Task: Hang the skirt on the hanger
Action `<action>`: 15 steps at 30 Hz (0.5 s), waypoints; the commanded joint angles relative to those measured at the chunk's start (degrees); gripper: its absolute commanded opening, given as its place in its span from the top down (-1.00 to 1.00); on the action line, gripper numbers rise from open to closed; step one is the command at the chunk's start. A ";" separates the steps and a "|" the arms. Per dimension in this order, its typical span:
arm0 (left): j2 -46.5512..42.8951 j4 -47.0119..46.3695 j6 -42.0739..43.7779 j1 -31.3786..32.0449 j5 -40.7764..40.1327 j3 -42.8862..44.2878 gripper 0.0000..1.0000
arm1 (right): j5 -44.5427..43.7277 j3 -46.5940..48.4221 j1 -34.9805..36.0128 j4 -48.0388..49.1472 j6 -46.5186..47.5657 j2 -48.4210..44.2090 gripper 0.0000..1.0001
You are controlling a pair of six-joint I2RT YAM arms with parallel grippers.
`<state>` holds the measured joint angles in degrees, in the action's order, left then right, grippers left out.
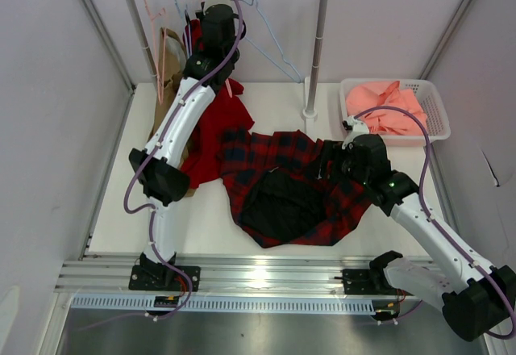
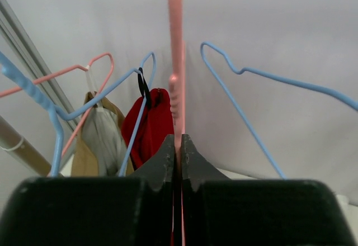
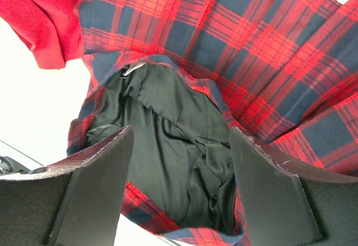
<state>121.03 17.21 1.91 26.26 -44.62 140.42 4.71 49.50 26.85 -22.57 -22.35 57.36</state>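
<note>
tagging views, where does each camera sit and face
top external: above and behind, looking down at the table; left arm, right arm show.
left wrist: rides its arm, facing the back wall; left pincer shut on hanger.
right wrist: rides its arm, facing down; open right pincer over skirt.
Shared: skirt in top and right wrist.

The light is bright and even and comes from above, with only soft shadows. In the top view the metal rail (image 1: pixel 258 276) gives white glare. Just above the left gripper (image 2: pixel 179 145) the hanger (image 2: pixel 175 45) is out of focus. Beyond the right gripper (image 3: pixel 182 137) the skirt (image 3: pixel 251 45) is sharp, its black lining (image 3: pixel 162 117) is dim, and the table (image 3: pixel 33 106) left of this gripper is overexposed.
</note>
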 commanded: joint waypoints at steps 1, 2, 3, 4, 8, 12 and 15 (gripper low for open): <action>-1.50 -1.57 0.81 -0.33 0.50 3.37 0.99 | 0.91 -0.45 -0.31 2.53 0.82 -0.15 -0.50; -1.59 -1.48 0.81 -0.33 0.15 3.46 1.00 | 1.00 -0.45 -0.31 2.62 0.82 -0.15 -0.49; -1.85 -1.39 0.90 -0.33 0.06 3.46 1.00 | 1.09 -0.45 -0.31 2.62 0.82 -0.15 -0.49; -2.29 -1.39 1.16 -0.33 -0.11 3.37 1.00 | 1.09 -0.45 -0.31 2.62 0.82 -0.15 -0.49; -3.43 -1.22 1.34 -0.33 0.06 3.46 1.00 | 1.27 -0.45 -0.40 2.62 0.90 -0.15 -0.49; -4.58 -0.52 0.99 -0.16 0.94 3.28 1.00 | 1.27 -0.45 -0.40 2.62 0.99 -0.32 -0.48; -5.19 -0.43 2.13 0.11 -0.64 3.20 1.00 | 1.44 -0.36 -0.57 2.70 0.99 -0.32 -0.48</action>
<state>120.77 17.45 2.20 26.28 -44.42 141.05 5.50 49.50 26.74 -21.96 -22.24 57.36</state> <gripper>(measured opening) 0.025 0.743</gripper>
